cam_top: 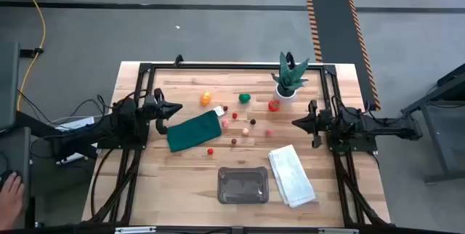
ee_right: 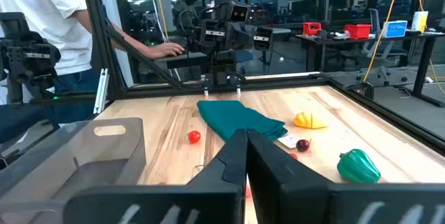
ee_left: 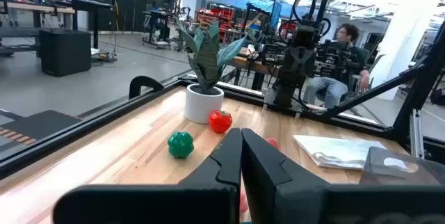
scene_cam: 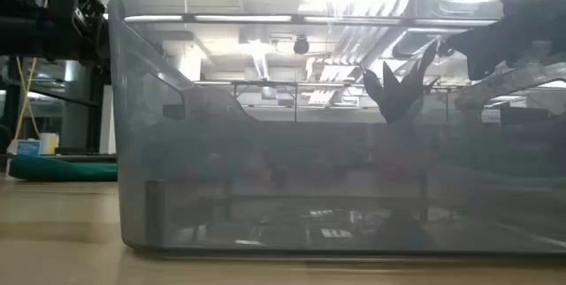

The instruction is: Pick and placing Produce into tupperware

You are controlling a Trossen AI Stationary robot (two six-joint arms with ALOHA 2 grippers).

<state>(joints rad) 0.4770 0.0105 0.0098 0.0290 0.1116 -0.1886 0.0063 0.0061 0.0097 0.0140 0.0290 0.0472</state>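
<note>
While both arms hang idle at the table's sides, findings run as follows, largest item first.

Table: wooden top (cam_top: 182, 183) inside a dark frame; all items below sit on it.
Left arm: at the left edge, left gripper (cam_top: 176, 108) pointing inward over the bare wood, just beside the dark green cloth's near end; fingers (ee_left: 226, 163) pressed together, nothing between them.
Right arm: at the right edge, right gripper (cam_top: 296, 122) pointing inward, near the red piece by the plant; fingers (ee_right: 233, 156) closed tight, holding nothing.
Dark green cloth: (cam_top: 195, 131) lies tilted, left of centre, between the left gripper and the scattered produce.
White towel: (cam_top: 291, 175) folded, front right, just beside the container.
Tupperware: (cam_top: 243, 184) clear greyish, front centre, upright, nothing visible inside; fills the low view (scene_cam: 336, 126).
Potted plant: (cam_top: 289, 80) green spiky leaves in a white pot, back right of centre.
Produce: all loose on the wood, none in the container.
- Orange-yellow piece: (cam_top: 206, 99) at the back, behind the cloth.
- Green piece: (cam_top: 245, 98) back centre.
- Red piece: (cam_top: 274, 105) just beside the pot.
- Small red ball: (cam_top: 211, 150) in front of the cloth.
- Small pink and dark red pieces: (cam_top: 245, 131) scattered between cloth and plant; exact kinds too small to tell.
Person: seated beyond the right side (ee_left: 341, 60); a hand (cam_top: 10, 190) shows at the left edge.
</note>
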